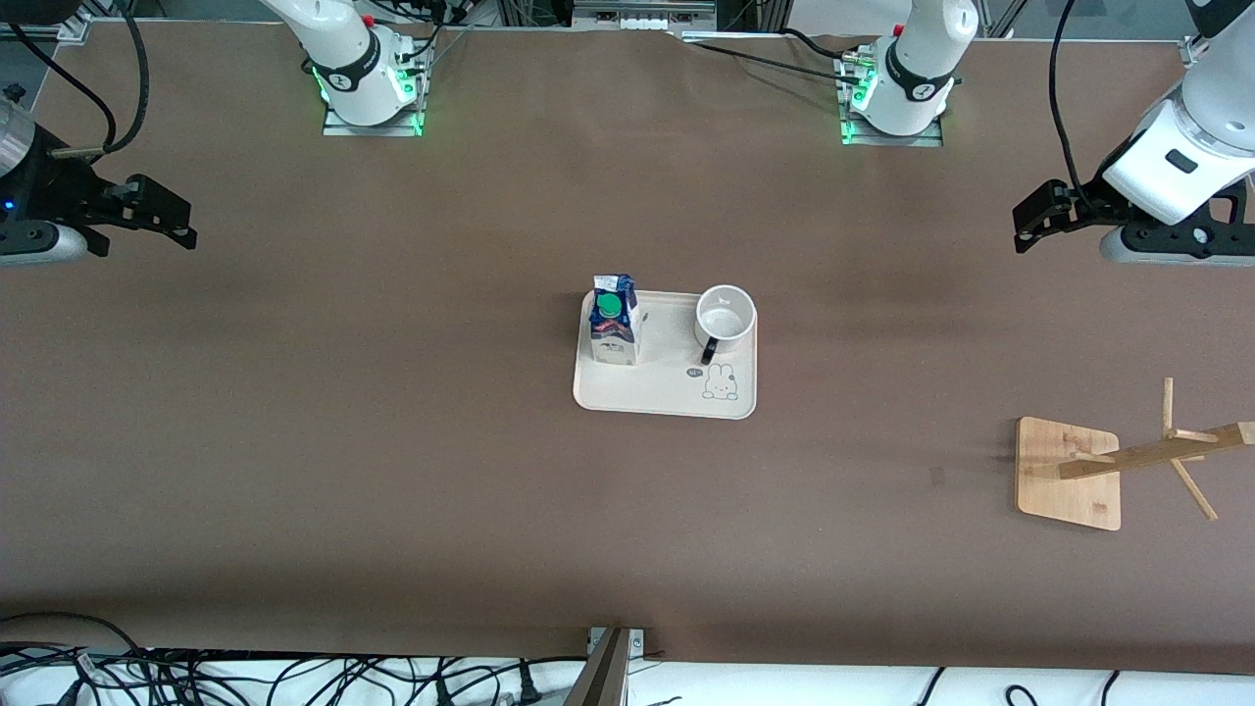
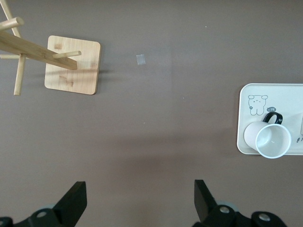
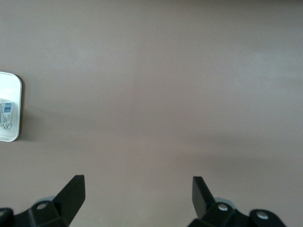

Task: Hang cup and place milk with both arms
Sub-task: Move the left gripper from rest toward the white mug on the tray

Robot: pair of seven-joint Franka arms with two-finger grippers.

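Centre frame, the cup and the milk are sitting on a tray; left gripper and right gripper are hovering open. A clumsy grasp risks toppling either.

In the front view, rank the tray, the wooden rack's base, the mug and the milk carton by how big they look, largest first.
1. Tray, clearly largest.
2. Wooden rack's base.
3. Mug and milk carton: they look about alike, so no ranking between them.
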